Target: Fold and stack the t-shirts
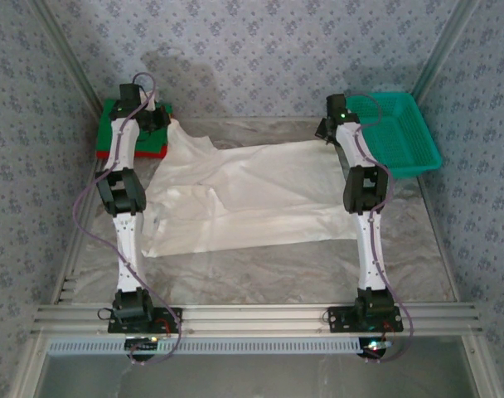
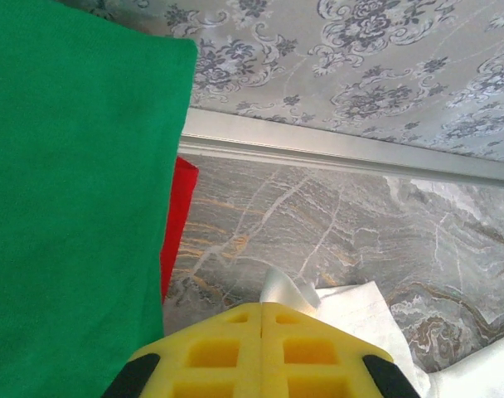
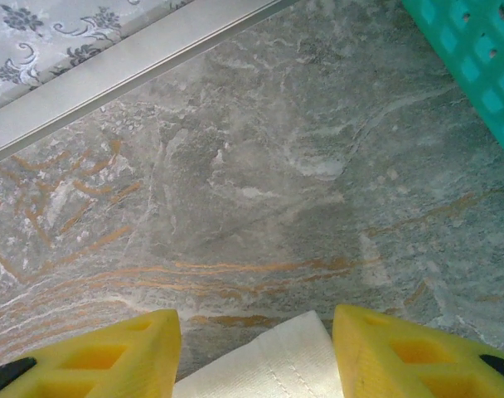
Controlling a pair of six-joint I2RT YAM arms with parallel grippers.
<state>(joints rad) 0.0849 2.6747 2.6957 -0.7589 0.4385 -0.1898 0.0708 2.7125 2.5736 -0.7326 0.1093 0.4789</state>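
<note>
left end effector (image 2: pixel 262 308): closed, its yellow fingers pressed together and pinching a small fold of the off-white t-shirt (image 1: pixel 252 195) at their tips.
right end effector (image 3: pixel 256 322): open, its fingers spread apart low over the bench (image 3: pixel 260 166); a hemmed corner of the off-white t-shirt lies between them, unclamped.
off-white t-shirt: spread out and wrinkled across the middle of the bench between the two arms; its far left corner is drawn up to the left end effector and its far right corner lies at the right end effector.
green t-shirt (image 2: pixel 70 207): folded, at the far left corner of the bench, just beside the left end effector, on top of the red t-shirt (image 2: pixel 179 215).
red t-shirt: folded under the green one, only its edges showing.
teal basket (image 1: pixel 401 133): at the far right corner of the bench, just beside the right end effector, apart from the cloth.
arms: both stretched out towards the far edge of the bench.
</note>
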